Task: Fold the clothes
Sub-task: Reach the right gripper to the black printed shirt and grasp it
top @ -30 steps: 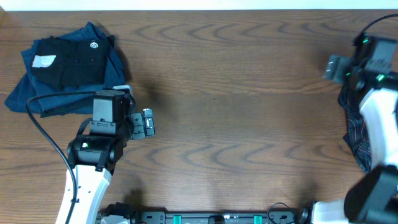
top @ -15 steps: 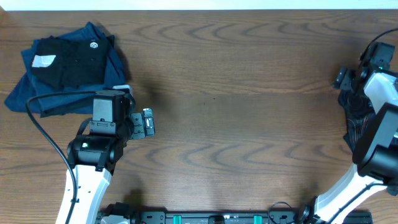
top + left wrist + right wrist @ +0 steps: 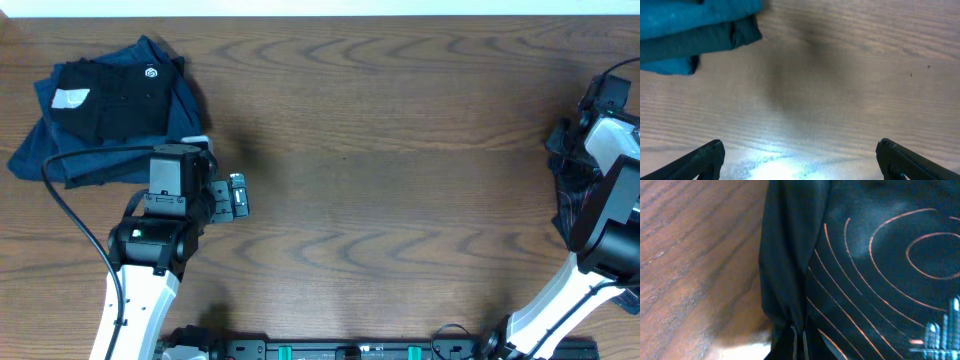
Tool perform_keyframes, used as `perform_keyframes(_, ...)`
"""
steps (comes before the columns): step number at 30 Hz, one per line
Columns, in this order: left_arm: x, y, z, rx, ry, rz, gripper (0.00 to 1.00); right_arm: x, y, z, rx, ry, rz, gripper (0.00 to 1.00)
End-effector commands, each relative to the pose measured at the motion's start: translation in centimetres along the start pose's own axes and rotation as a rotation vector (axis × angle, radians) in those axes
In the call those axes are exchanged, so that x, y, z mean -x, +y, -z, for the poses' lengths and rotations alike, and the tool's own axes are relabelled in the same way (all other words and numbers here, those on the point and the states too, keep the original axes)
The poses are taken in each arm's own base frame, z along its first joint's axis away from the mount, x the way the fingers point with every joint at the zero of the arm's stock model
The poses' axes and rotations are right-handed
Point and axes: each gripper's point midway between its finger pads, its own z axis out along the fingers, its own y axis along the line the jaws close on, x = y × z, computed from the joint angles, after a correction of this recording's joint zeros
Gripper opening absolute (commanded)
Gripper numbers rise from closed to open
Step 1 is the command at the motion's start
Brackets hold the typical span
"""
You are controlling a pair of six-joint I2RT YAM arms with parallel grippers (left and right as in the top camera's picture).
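From above, my right end effector point(image 3: 562, 137) sits at the worktop's point(image 3: 400, 200) far right edge over a dark heap, its jaws hidden from that camera. My right wrist camera shows them closed point(image 3: 798, 341), pinching a ridge of the black T-shirt point(image 3: 875, 280) with thin orange curved lines. My left end effector point(image 3: 236, 197) hangs wide open point(image 3: 800, 161) over bare wood, just beside the folded pile point(image 3: 110, 100) of blue and black clothes at the upper left.
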Motion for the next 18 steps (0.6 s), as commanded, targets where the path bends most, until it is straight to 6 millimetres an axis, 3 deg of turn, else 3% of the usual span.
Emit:
perform_keyframes(1,1.1,-0.1,0.5,-0.004,-0.035,0.017,0.98,5.0,-1.0,5.6,0.008,-0.145,-0.050,0.01)
perform_keyframes(5,1.3,-0.1,0.5,-0.006,-0.041,0.017,0.98,9.0,-0.7,13.4,0.099,-0.280,-0.044,0.01)
perform_keyframes(7,1.2,-0.1,0.5,-0.006,-0.041,0.017,0.98,10.1,1.3,18.2,0.251,-0.335,0.013,0.01)
perform_keyframes(9,1.2,-0.1,0.5,-0.006,-0.041,0.017,0.98,9.6,5.0,23.8,0.458,-0.374,0.132,0.01)
perform_keyframes(11,1.3,-0.1,0.5,-0.006,-0.041,0.017,0.98,7.8,8.9,28.8,0.647,-0.399,0.283,0.01)
perform_keyframes(14,1.2,-0.1,0.5,-0.006,-0.041,0.017,0.98,1.7,15.6,35.6,0.889,-0.434,0.634,0.01)
perform_keyframes(16,1.2,-0.1,0.5,-0.005,-0.040,0.017,0.98,-2.8,18.8,37.2,0.919,-0.403,0.842,0.01)
perform_keyframes(18,1.2,-0.1,0.5,-0.005,-0.039,0.017,0.98,-6.8,21.4,37.3,0.906,-0.333,0.978,0.03)
